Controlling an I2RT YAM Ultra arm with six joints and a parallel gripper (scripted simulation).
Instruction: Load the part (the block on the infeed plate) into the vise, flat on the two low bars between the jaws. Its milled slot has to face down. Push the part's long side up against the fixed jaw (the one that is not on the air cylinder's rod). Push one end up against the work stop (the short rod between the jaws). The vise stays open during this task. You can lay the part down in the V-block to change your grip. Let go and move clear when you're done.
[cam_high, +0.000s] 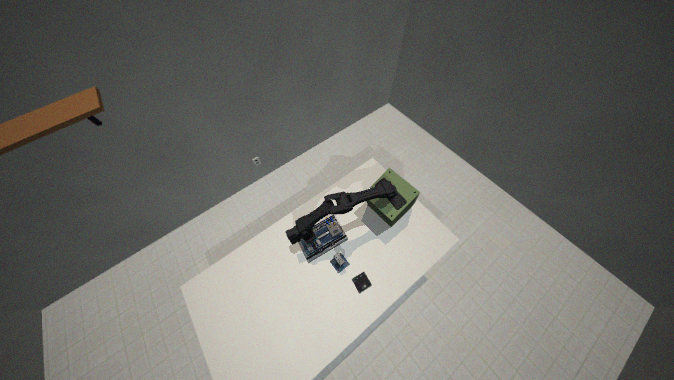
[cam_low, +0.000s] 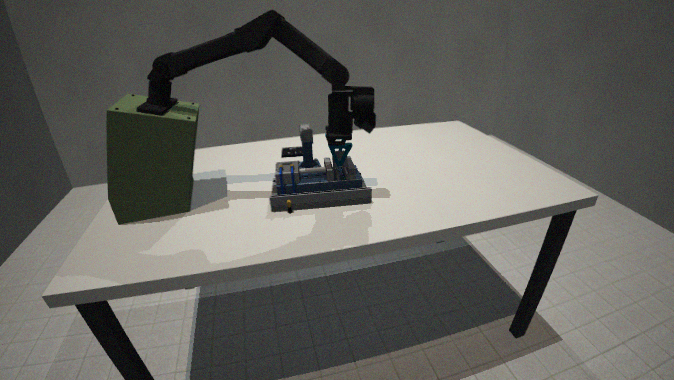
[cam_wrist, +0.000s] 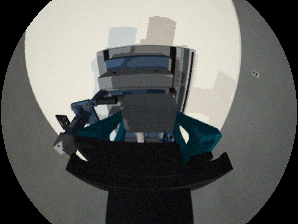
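Note:
My gripper (cam_low: 340, 159) points straight down over the right end of the vise (cam_low: 320, 184), its teal fingers reaching in among the jaws. In the wrist view the gripper (cam_wrist: 149, 137) is shut on the part (cam_wrist: 149, 112), a plain grey block held between the two teal fingers. The vise's shiny jaws and bars (cam_wrist: 143, 70) lie just beyond it. I cannot tell whether the part touches the bars, nor which way its slot faces. From above, the vise (cam_high: 324, 237) sits under my wrist. The black infeed plate (cam_high: 361, 283) is empty.
The blue V-block (cam_high: 340, 261) stands between vise and infeed plate, and shows behind the vise (cam_low: 306, 147) with a grey top. The arm's green pedestal (cam_low: 150, 155) stands at the table's left end. A shelf (cam_high: 47, 120) hangs on the far wall.

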